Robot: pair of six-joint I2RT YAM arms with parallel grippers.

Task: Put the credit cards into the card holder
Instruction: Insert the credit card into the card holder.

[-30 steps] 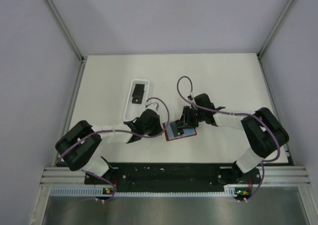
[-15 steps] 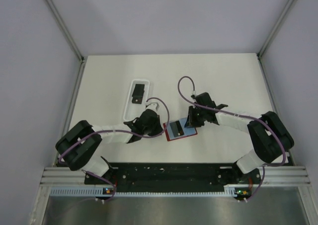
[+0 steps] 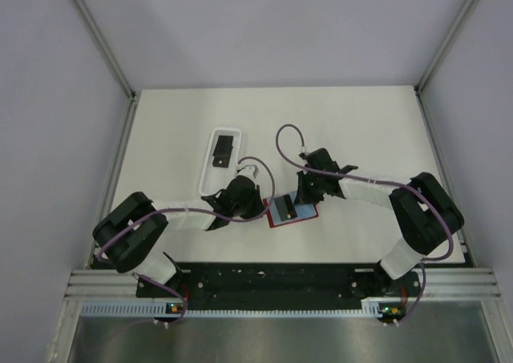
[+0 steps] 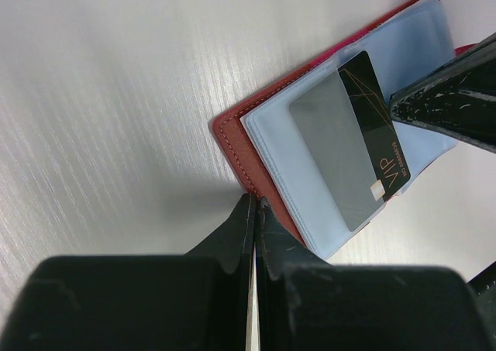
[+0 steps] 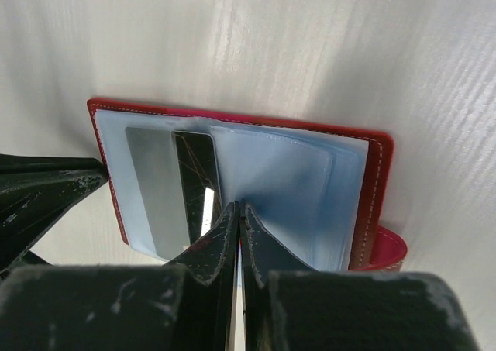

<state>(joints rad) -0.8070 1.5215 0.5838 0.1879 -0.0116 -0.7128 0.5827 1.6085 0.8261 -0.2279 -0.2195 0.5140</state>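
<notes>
- Card holder [image 3: 290,212] lies open on the table [image 3: 361,123] between the two arms; pale blue inside faces up, red cover shows around the edge
- One black credit card [image 4: 350,138] sits partly under the clear sleeve; its "VIP" end is uncovered
- Second credit card [image 3: 224,147] lies in the white tray [image 3: 205,167], well apart
- Left pincer [image 4: 253,205] clenched, nothing between its fingers; tips at the holder's red edge
- Right pincer [image 5: 236,209] clenched, empty; tips on the blue sleeve near the fold, just beside the card
</notes>
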